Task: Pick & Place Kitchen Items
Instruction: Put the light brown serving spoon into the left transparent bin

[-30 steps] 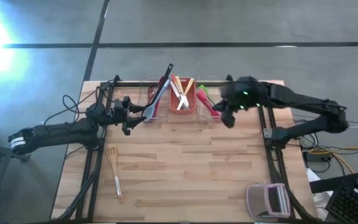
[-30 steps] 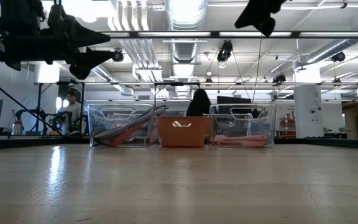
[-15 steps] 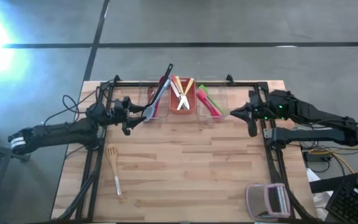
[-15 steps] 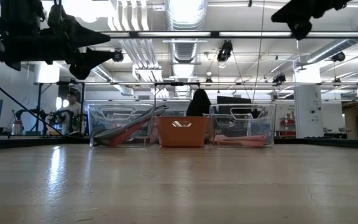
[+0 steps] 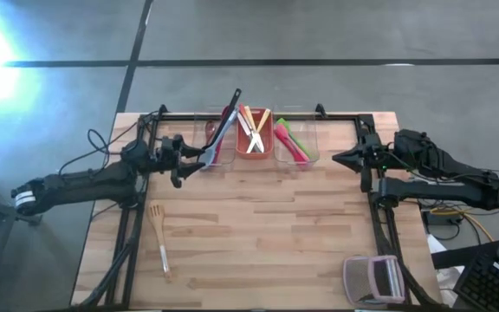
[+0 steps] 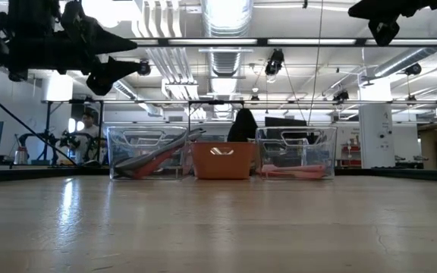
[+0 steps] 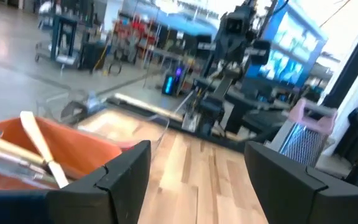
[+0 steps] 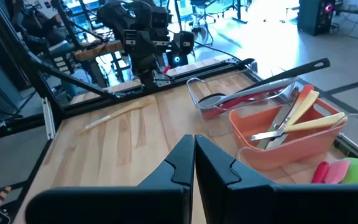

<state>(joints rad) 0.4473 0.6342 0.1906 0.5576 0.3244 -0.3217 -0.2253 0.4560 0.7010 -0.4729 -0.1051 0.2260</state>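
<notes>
Large red, grey and black utensils (image 5: 221, 128) lean in the left clear bin (image 5: 217, 149). Pale and red utensils (image 5: 251, 128) lie in the orange bin (image 5: 255, 151). Pink and green utensils (image 5: 289, 140) lie in the right clear bin (image 5: 310, 149). A wooden spatula (image 5: 158, 236) lies flat on the table at the near left. My left gripper (image 5: 196, 159) is open and empty, high above the table beside the left bin; it also shows in its wrist view (image 7: 197, 177). My right gripper (image 5: 338, 159) is shut and empty, high at the right of the bins (image 8: 194, 163).
A grey-and-pink boxy gadget (image 5: 372, 279) stands at the table's near right corner. The three bins stand in a row along the far edge. Dark frame rails (image 5: 379, 227) run along the table's left and right sides. Bare wood (image 5: 267, 234) lies between them.
My right gripper has gone from beside the right clear bin toward the table's right edge, staying high above the table. My left gripper has kept its place beside the left bin.
</notes>
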